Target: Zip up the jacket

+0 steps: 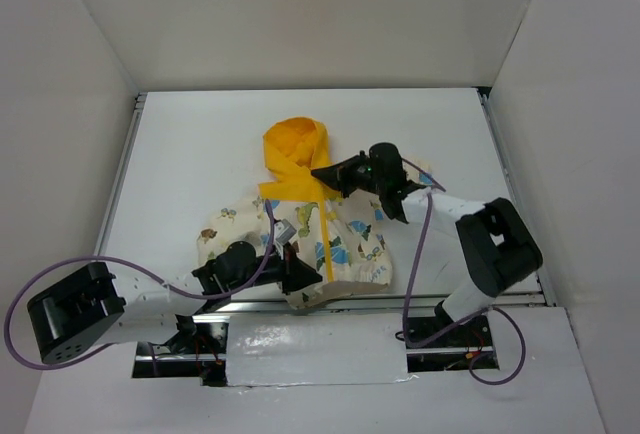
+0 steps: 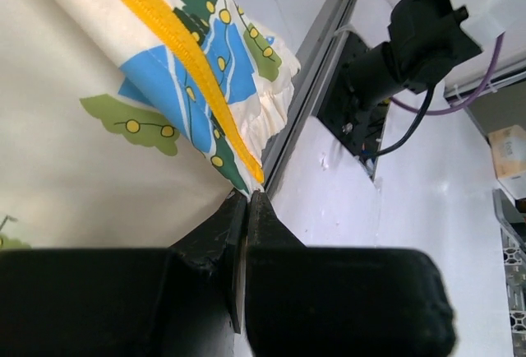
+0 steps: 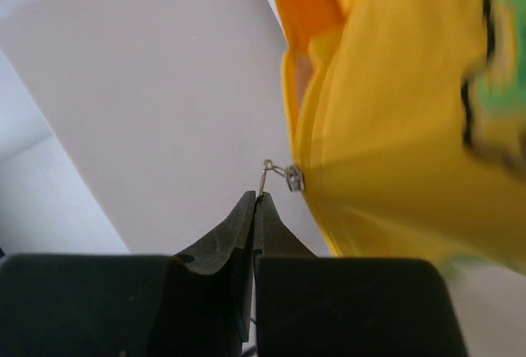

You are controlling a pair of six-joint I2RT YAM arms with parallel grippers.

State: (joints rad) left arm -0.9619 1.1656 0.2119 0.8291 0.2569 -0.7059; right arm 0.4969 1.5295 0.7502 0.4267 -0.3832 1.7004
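**White bench, small jacket pinched at both ends of its zipper**

A white bench [image 1: 180, 154] sat inside plain white walls, seen from above. The jacket [image 1: 350, 244] lay near the bench's front edge, roughly in the middle. Its cream body with cartoon prints faced up, and its yellow hood [image 1: 293, 144] pointed away from me toward the back wall. A yellow zipper [image 1: 325, 234] ran down the front from the hood toward the near hem.

My left claw [image 1: 300, 276] reached in low from the left at the jacket's bottom edge. In its wrist view, the left claw [image 2: 246, 201] was clenched on the hem right where the zipper [image 2: 177, 36] ended. The fingers were pressed almost together with fabric between their tips. A blue and green print sat beside the yellow teeth, and the bench's metal rail [image 2: 308, 69] ran just past the hem.

My right claw [image 1: 320, 171] came in from the right at the top of the zipper, below the hood. In its wrist view, the right claw [image 3: 255, 202] was clenched on the thin metal zipper pull [image 3: 265, 174]. The slider [image 3: 293, 178] sat just beyond it, against yellow fabric.
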